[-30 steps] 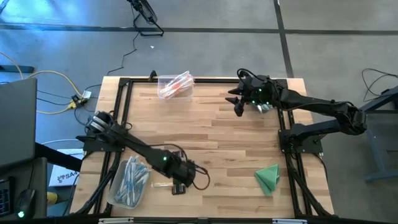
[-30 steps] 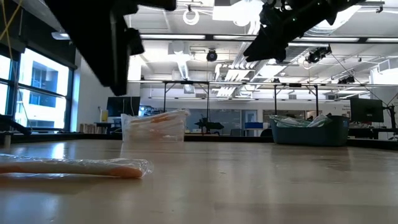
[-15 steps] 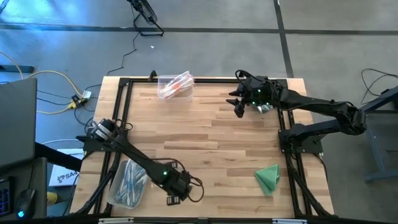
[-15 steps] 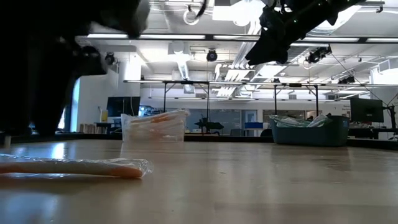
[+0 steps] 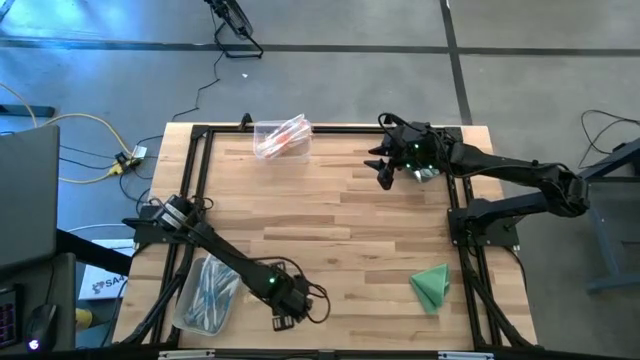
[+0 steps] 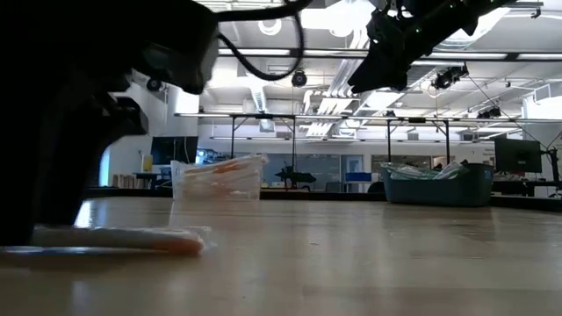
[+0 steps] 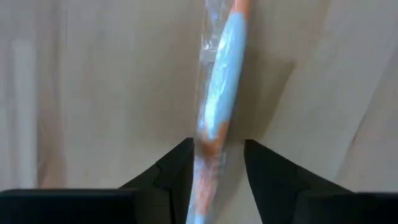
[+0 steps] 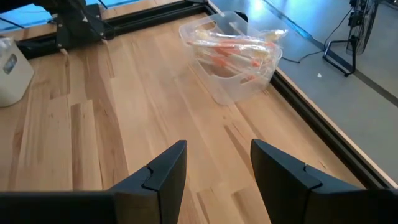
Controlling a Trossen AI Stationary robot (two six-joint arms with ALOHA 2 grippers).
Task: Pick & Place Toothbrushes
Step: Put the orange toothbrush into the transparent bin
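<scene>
left tool (image 7: 217,163): spread astride toothbrush (image 7: 221,102) | right tool (image 8: 217,163): spread, aloft | blue-brush bin (image 5: 205,293) beside

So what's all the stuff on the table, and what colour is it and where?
Loose toothbrush: one, pink-orange and whitish in a clear wrapper, lying on the table near the front edge, between the left gripper's fingers.
Clear bin with pink-orange toothbrushes: one, at the far edge of the table, left of the middle.
Clear bin with blue toothbrushes: one, at the front left corner.
Green cloth: one, folded, at the front right.
Table: one, light wood with a black frame.
Left gripper: dark, open, down at the table around the loose toothbrush, not yet closed on it.
Right gripper: dark, open, empty, raised over the far right part of the table.
</scene>
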